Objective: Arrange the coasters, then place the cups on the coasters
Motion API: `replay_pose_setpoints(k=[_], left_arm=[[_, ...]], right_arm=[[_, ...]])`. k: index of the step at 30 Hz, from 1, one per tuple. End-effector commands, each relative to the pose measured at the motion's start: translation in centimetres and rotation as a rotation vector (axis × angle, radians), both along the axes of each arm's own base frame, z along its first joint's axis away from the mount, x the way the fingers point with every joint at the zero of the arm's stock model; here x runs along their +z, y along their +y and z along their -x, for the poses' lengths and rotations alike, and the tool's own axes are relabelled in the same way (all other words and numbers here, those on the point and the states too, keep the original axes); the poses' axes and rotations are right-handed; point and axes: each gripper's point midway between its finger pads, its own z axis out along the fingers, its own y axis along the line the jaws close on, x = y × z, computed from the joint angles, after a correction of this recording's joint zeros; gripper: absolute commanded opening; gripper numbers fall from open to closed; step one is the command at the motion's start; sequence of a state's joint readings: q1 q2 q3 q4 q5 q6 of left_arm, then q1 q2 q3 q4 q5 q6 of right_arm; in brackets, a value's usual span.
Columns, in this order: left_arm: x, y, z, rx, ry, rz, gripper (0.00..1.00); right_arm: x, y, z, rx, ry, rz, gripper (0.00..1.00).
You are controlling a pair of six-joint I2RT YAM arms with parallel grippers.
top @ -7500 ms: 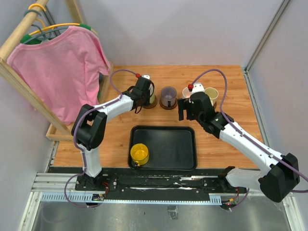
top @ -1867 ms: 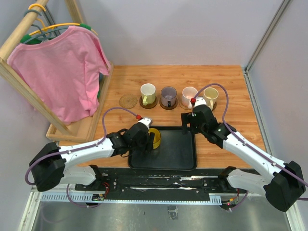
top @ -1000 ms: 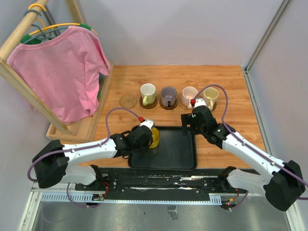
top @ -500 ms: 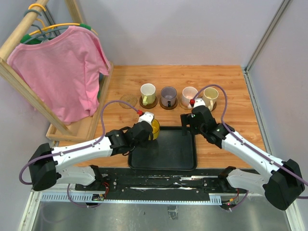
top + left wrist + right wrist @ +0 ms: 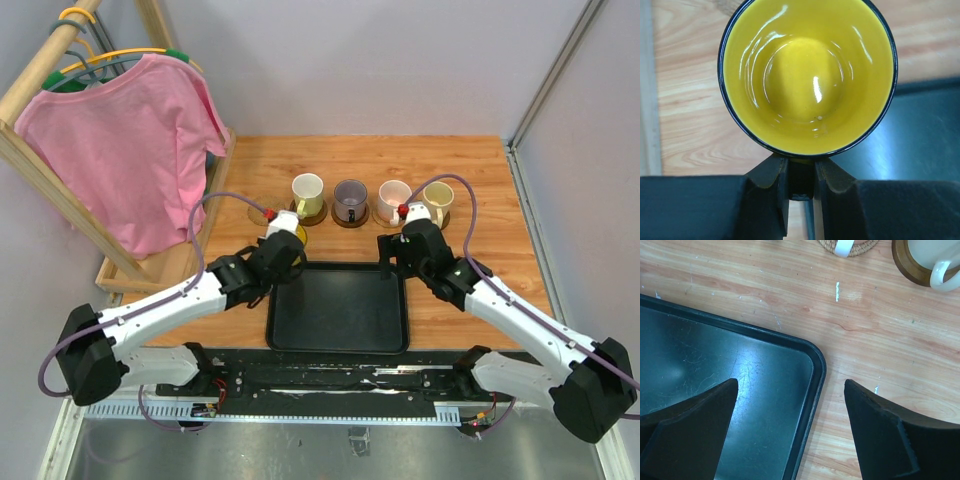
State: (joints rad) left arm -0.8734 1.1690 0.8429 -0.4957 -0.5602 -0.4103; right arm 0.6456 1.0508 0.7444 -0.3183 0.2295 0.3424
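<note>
left tool (image 5: 801, 174) holds yellow mug (image 5: 807, 75) over wood table (image 5: 685, 105)

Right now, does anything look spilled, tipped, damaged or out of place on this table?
Nothing stands out. The yellow mug is upright and empty, its handle pinched in the left gripper. The white mug, purple mug, pink mug and cream mug stand upright on coasters, and the black tray shows no spill.
</note>
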Motion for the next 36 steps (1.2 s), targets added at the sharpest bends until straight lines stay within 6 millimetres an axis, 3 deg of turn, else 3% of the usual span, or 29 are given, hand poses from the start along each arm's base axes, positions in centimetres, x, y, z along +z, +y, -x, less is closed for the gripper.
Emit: replay_pose_setpoints(k=[1,5,13,20,27,36], left_arm=[[2.9,3.4,-4.2,0.126,-0.133,0.066,0.01],[3.0,5.9,-7.0,0.181,-0.157,0.073,0.0],[1.9,7.8,-12.7,0.204,-0.172,0.113,0.0],[0.3,7.3,-17.1,0.176,-0.162,0.135,0.01],[-0.3,6.7,-19.7,0.165,-0.158,0.132,0.01],[-1.7,7.2,-21.0,0.179,-0.142,0.142,0.01]], right_arm=[[0.6,-0.9,-0.3,-0.026,-0.042,0.014,0.88],[0.6,-1.2,-0.2,-0.034,-0.05,0.021,0.88],[2.0,-2.8,-0.4,-0.085,-0.125,0.039,0.88],[3.8,-4.0,-0.7,-0.129,-0.188,0.042,0.88],[3.4,-3.9,-1.0,-0.14,-0.178,0.049,0.88],[3.2,-4.0,-1.0,-0.14,-0.171,0.057,0.88]])
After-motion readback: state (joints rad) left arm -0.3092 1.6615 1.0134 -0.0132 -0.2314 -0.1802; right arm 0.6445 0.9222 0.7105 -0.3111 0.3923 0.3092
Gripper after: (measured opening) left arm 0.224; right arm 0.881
